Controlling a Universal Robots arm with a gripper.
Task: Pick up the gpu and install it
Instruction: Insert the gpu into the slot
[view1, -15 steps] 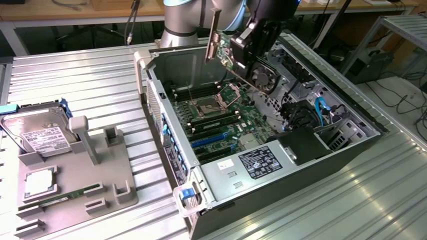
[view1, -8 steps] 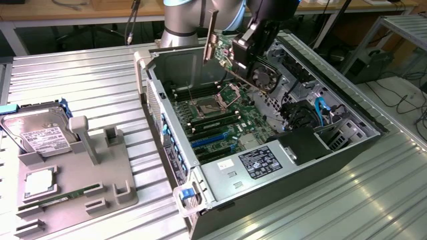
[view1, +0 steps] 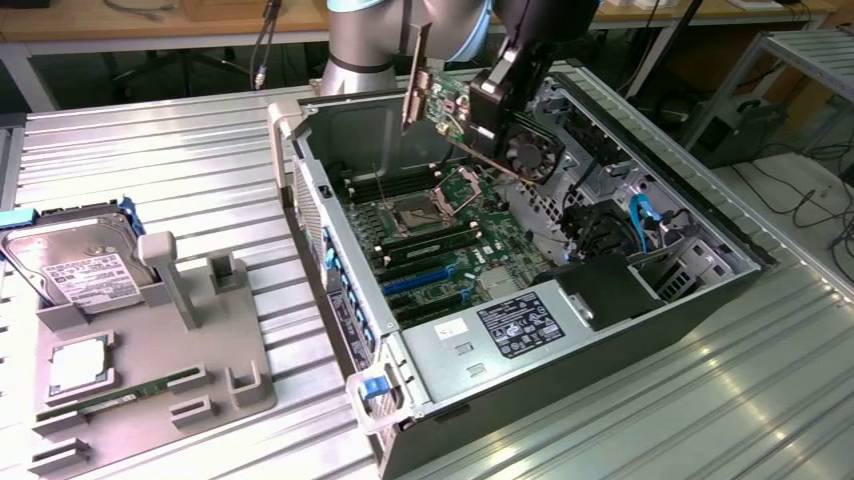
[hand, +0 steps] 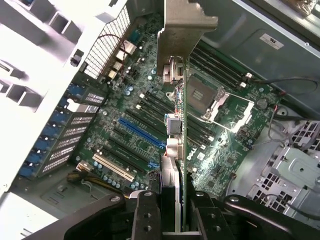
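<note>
Exterior view: a black two-fingered gripper (view1: 489, 105) on the grey robot arm hangs over the far end of an open black-and-silver computer case (view1: 304, 160) lying on its side. It is clamped on the gpu (view1: 447, 105), a thin dark green circuit card with a pale metal bracket strip at one end. The card is held in the air, tilted, above the green motherboard (view1: 454, 250) and touches nothing below. On the exterior view's left, well apart from the case, a grey plastic holding tray (view1: 160, 400) carries a boxy silver hard drive with a white label (view1: 80, 275).

Wrist view: the gripper (hand: 172, 215) has its fingers (hand: 145, 215) pressed on either side of the gpu (hand: 181, 150), seen edge-on, with the bracket at its far end. Below it lie the motherboard (hand: 225, 160) and a long blue expansion slot (hand: 140, 132), off to one side of the card's edge.

Risk, as a judgement: the card is not lined up with the slot, so lowering it here could strike nearby board parts. The bracket could snag the case wall, and the tilt could jam the connector edge.
</note>
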